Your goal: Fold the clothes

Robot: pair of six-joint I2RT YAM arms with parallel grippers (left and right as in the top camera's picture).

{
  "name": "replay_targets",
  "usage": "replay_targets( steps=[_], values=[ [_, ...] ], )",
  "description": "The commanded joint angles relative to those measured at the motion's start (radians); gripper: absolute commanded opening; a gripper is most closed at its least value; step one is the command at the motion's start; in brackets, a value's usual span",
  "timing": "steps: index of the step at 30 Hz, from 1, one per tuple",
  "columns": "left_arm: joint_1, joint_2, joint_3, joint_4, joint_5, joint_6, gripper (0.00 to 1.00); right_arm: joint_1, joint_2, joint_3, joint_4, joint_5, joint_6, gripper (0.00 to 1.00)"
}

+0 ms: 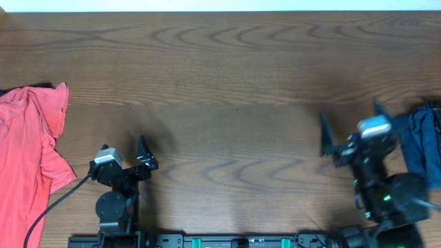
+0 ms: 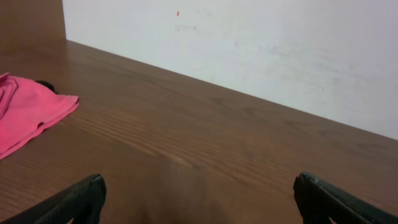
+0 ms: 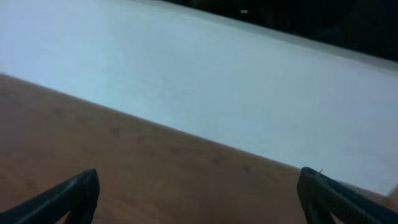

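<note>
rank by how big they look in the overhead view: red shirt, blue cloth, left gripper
1. red shirt: clearly largest, even though the frame edge cuts it off.
2-3. blue cloth and left gripper: not ranked. The cloth is partly hidden and cut off, and the gripper sits nearer the camera.

overhead: high, looking straight down on the table (image 1: 227, 62), near edge at frame bottom | left wrist: low over the surface, facing far edge and white wall (image 2: 249, 50); shares red cloth (image 2: 28, 112) at left edge with overhead | right wrist: low, tilted, facing far edge and wall; shares far-edge wood with both
</note>
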Motion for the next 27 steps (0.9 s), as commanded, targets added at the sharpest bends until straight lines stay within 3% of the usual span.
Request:
replay_targets(
  steps=[1,12,27],
  values=[
    [-0.004,-0.006,-0.03,-0.02,-0.015,0.01,0.98,-0.021,-0.101,-0.148,0.051,-0.079,-0.005,0.99],
    [-0.004,-0.006,-0.03,-0.02,-0.015,0.01,0.98,-0.02,-0.369,-0.38,0.07,-0.144,0.018,0.99],
    [-0.004,-0.006,-0.03,-0.02,-0.015,0.01,0.98,-0.009,-0.382,-0.504,0.09,-0.192,0.02,0.99]
  ],
)
